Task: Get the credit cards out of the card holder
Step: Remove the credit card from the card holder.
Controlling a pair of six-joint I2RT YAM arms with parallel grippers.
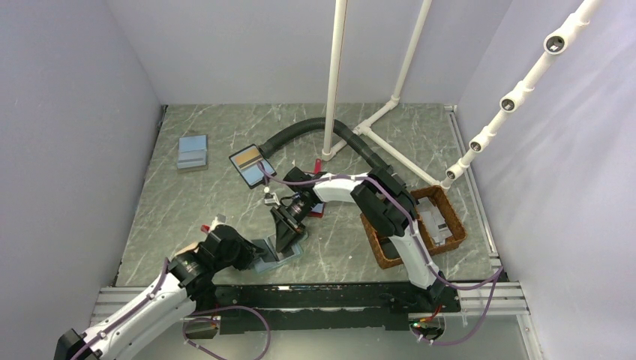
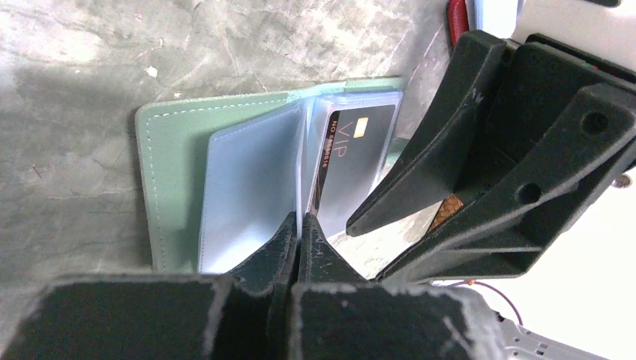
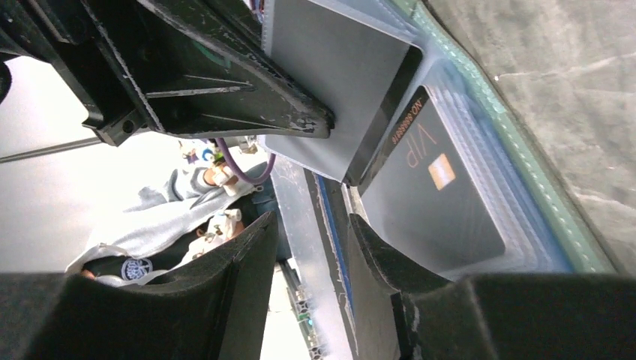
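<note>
Teal leather card holder (image 2: 169, 172) lies open at six o'clock on the table (image 1: 187, 217), with a dark VIP card (image 2: 352, 161) sleeved at three o'clock of its spine. My left claw (image 2: 298, 247) is pinched fully on the edge of its clear sleeves (image 2: 251, 195). My right claw (image 3: 307, 232) stands half-spread beside the holder, gripping nothing I can confirm. Risk: pulling drags the whole holder, or my crowded claws clash.

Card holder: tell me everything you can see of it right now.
The card holder lies open on the marbled table, a teal-green cover with pale stitching and clear plastic sleeves inside. One sleeve holds a dark VIP card with a gold chip; another shows a grey card with a dark stripe. The left gripper is shut on a sleeve leaf's edge; the right gripper is beside the holder, jaws apart.
</note>
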